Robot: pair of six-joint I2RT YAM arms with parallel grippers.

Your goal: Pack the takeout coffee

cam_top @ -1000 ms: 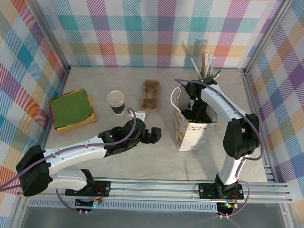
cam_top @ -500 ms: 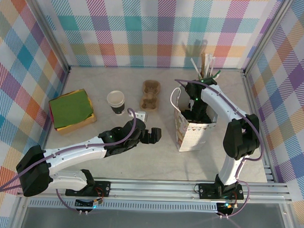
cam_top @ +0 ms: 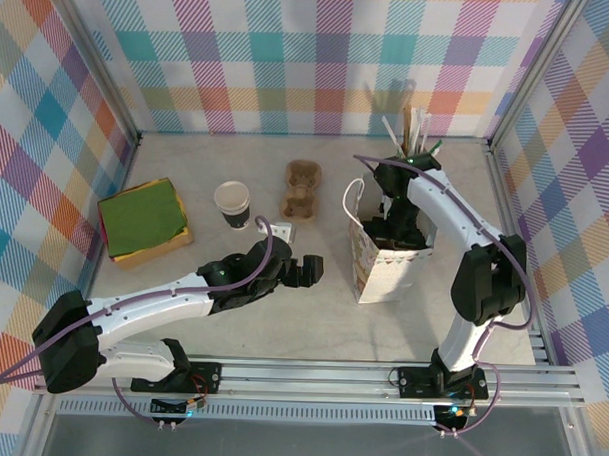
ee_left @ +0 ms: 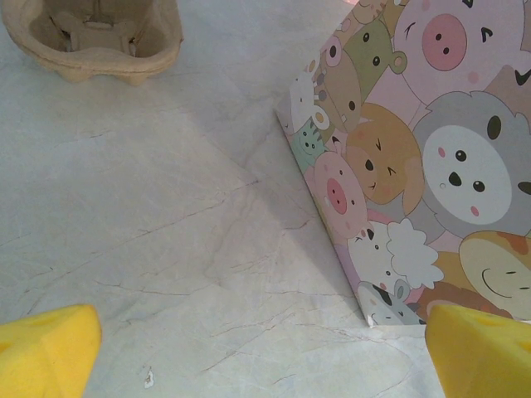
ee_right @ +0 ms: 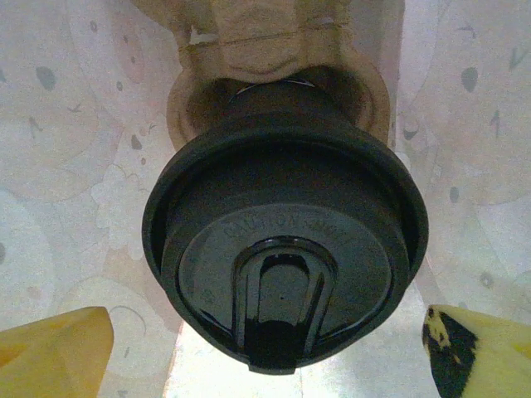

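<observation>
1. Reaching down into the paper bag (cam_top: 383, 263), which stands upright right of the worktop's centre, the right gripper (cam_top: 392, 229) hangs with its yellow-padded fingers (ee_right: 51, 348) spread wide. One sits on each side of the takeout coffee (ee_right: 284, 249), and neither visibly touches it.
2. The coffee is inside the bag, black lid up, with its base seated in a pulp cup holder (ee_right: 274, 58) on the bag's floor. That holder probably keeps the cup from tipping in transit.
3. The cup looks delivered. Released jaws would let the arm lift straight out without dragging it.
4. The left gripper (ee_left: 264, 356) is also wide open and empty, raised well above bare worktop just beside the bag's printed left wall. It does not touch the bag, and it seems placed to steady the bag if it shifts.
5. A second pulp carrier (cam_top: 302, 188) lies toward the far edge, and a lidless cup (cam_top: 231, 202) stands to its left. Both are well apart from the right arm.
6. On the way out, the spread fingers could catch the bag's rim or handle and tilt the whole bag.
</observation>
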